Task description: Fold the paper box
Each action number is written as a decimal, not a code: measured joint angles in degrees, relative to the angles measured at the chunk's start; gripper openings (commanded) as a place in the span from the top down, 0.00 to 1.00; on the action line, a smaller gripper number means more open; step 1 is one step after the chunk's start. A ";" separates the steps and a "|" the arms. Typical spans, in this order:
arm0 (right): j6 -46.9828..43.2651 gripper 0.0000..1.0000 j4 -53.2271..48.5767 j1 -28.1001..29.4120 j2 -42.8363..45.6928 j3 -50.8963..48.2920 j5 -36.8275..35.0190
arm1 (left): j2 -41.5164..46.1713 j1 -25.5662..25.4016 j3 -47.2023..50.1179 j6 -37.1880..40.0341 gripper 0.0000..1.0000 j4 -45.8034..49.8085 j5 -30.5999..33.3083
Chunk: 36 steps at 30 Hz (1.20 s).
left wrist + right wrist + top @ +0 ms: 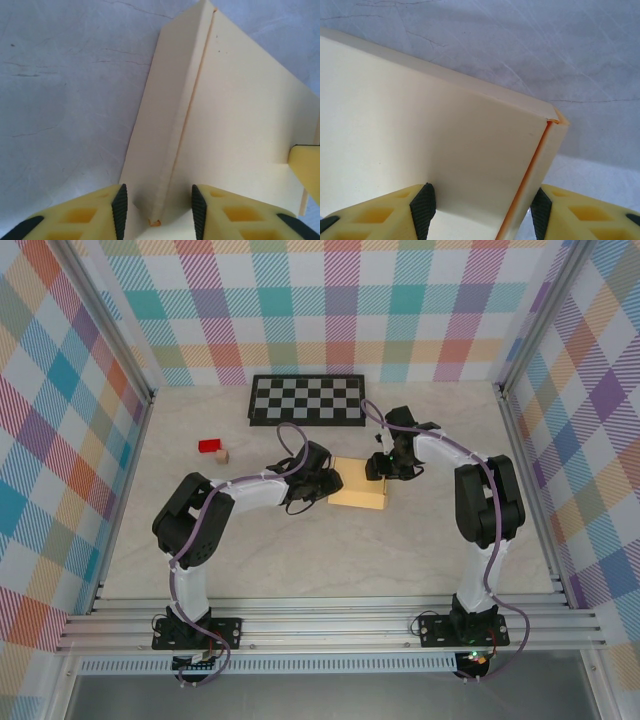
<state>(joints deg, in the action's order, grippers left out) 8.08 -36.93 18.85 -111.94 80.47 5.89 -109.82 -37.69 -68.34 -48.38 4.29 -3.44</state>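
Lying mid-counter (pixel 300 560), the paper box (pixel 358 496) has the left end effector (pixel 157 210) straddling its 9 o'clock edge, jaws apart; the right end effector (pixel 481 212) straddles its 1 o'clock corner, likewise apart.

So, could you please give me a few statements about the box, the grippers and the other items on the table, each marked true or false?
1. The paper box lies between the left gripper and the right gripper. True.
2. The checkerboard lies by the arm bases. False: it lies at the far wall.
3. The red block sits on the box. False: it rests on the table, off to the left, beside a tiny tan cube.
4. The left gripper's fingers straddle a box edge. True.
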 measured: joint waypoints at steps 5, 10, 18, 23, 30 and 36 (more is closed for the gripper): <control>0.02 0.44 0.00 0.00 0.00 0.00 0.15 | 0.17 0.02 -0.11 -0.83 0.64 0.46 0.35; 0.02 0.44 -0.02 0.00 0.00 0.00 0.15 | 0.28 0.02 -0.76 -1.81 0.74 1.55 0.52; 0.24 0.43 -0.09 0.00 0.00 0.00 0.17 | 1.05 0.02 -0.90 -1.70 0.77 3.28 1.46; 0.79 0.41 -0.42 0.00 0.02 0.00 0.42 | 1.25 -0.02 -1.79 -0.22 0.78 5.46 2.47; 4.37 0.38 -3.02 -0.02 1.64 -0.09 0.55 | 1.25 -0.07 -3.85 2.84 0.78 9.99 5.11; 9.75 0.38 -4.28 -0.13 8.63 -2.84 0.15 | 1.25 -0.44 -3.96 3.91 0.72 10.99 5.42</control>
<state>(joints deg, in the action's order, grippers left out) 17.82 -41.21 18.72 -103.31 77.62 6.04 -108.57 -38.13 -72.29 -44.47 15.29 1.98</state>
